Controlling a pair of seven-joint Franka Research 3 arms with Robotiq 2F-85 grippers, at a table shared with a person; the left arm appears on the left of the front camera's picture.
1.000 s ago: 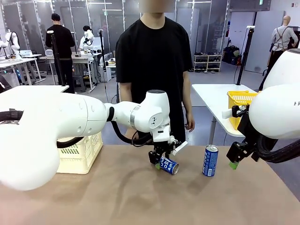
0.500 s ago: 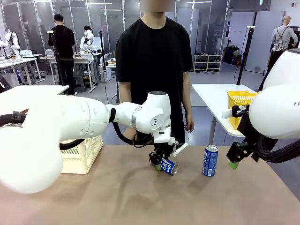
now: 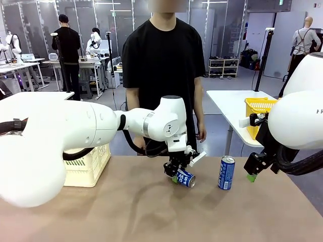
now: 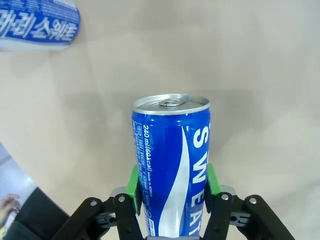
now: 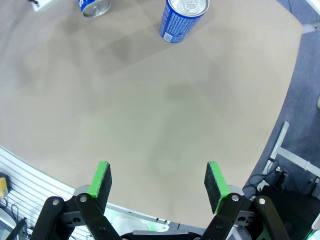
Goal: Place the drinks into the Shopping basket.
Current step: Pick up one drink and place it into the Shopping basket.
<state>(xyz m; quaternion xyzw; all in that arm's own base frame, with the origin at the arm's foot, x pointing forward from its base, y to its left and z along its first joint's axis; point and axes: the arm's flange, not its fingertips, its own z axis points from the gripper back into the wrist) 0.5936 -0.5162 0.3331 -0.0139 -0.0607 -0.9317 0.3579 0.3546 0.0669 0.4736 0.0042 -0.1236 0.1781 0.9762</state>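
My left gripper is shut on a blue drink can, held tilted just above the table's middle. In the left wrist view the same blue can sits between the green pads, silver top facing away. A second blue can stands upright on the table to the right; it also shows in the left wrist view's corner and in the right wrist view. My right gripper hovers open at the right edge, green pads wide apart over bare table. The cream shopping basket stands at the left, partly behind my left arm.
A person in a black shirt stands at the far side, hands down. A bright yellow mesh basket sits on a white table behind at the right. The table's right edge runs close to the upright can.
My left gripper has shifted slightly right with the blue can still in it. The right arm and the upright can have not moved.
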